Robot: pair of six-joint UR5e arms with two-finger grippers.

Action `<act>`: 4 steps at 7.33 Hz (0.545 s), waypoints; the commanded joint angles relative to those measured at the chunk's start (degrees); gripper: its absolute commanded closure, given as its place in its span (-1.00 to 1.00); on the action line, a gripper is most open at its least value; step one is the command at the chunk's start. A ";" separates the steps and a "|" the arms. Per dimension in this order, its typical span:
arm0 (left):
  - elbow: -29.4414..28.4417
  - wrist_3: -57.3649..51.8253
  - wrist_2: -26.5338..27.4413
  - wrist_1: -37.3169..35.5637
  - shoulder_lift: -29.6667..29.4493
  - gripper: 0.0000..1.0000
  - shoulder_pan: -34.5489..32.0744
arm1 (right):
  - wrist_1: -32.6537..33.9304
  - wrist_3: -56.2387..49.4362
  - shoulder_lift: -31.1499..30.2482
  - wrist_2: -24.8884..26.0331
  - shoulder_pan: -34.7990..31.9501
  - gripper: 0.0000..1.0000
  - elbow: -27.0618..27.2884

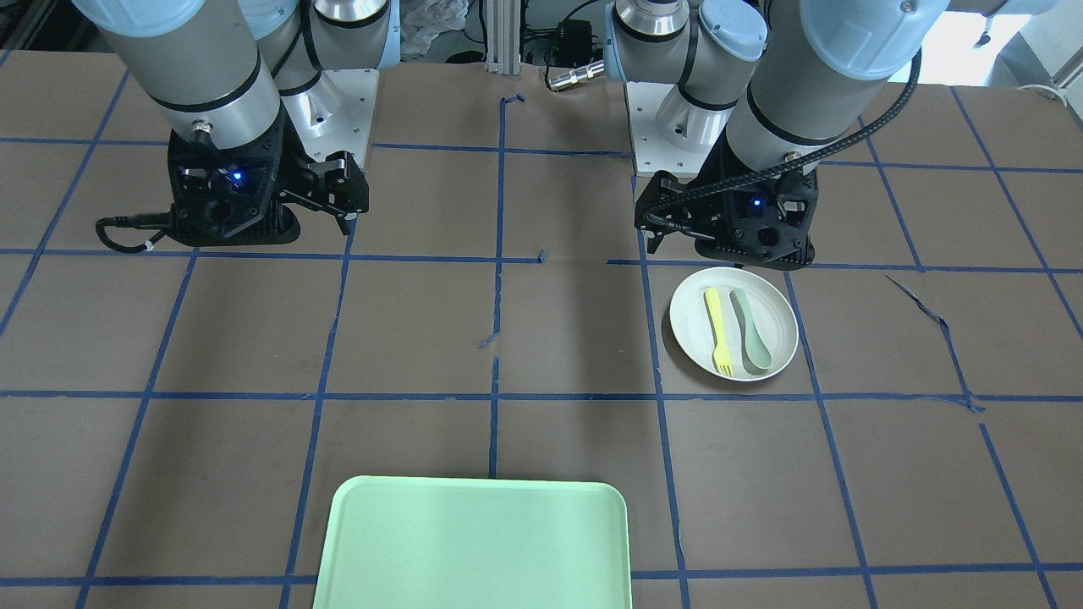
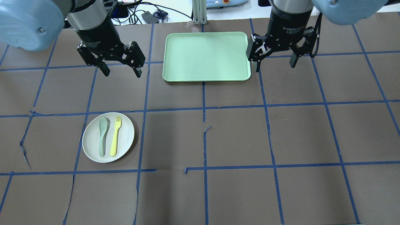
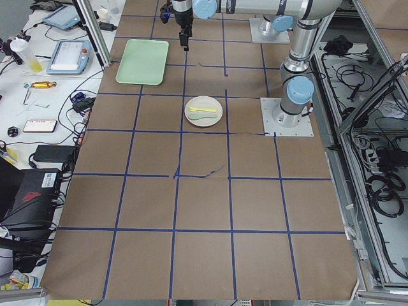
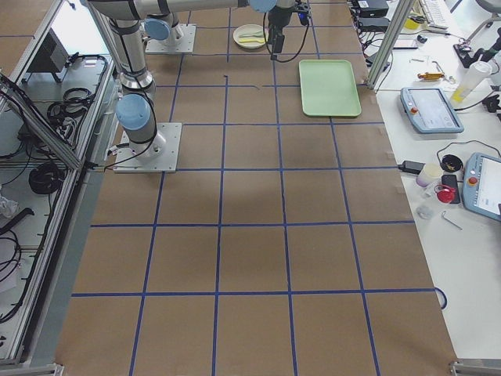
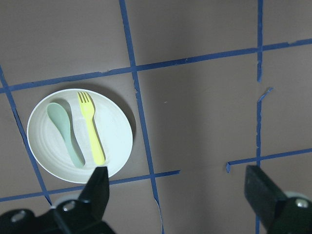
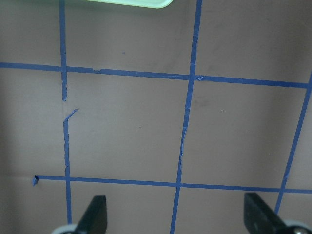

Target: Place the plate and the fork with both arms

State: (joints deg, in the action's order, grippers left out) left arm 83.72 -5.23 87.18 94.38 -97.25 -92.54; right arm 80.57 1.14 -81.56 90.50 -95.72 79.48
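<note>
The round off-white plate (image 2: 125, 138) lies on the table's left half with the yellow fork (image 2: 115, 136) and a pale grey-green spoon (image 2: 102, 136) side by side in it. My left gripper (image 2: 122, 73) hangs open above the table, beyond the plate, and holds nothing. In the left wrist view the plate (image 5: 117, 139) and fork (image 5: 91, 127) sit above and left of the open fingers (image 5: 100, 183). Over on the right side, my right gripper (image 2: 275, 67) is open and empty beside the tray's right edge, above bare table.
A rectangular mint-green tray (image 2: 206, 56) lies at the far centre between the two grippers, with nothing in it. Blue tape lines grid the brown table cover, which is torn in places. Tablets, bottles and cables sit on side benches off the table.
</note>
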 commanded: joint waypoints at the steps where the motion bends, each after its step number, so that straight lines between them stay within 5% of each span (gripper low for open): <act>1: 0.04 0.65 0.09 0.11 0.13 -1.00 0.00 | -0.15 0.26 -0.09 -0.24 -0.17 -1.00 0.06; 4: 0.48 5.31 -0.08 0.63 0.05 -1.00 1.57 | 0.29 -0.53 0.08 -0.42 -1.49 -1.00 0.15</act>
State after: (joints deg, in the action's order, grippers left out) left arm 83.93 -1.15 87.08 94.97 -97.14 -91.60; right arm 80.61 0.86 -81.55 90.13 -96.88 79.71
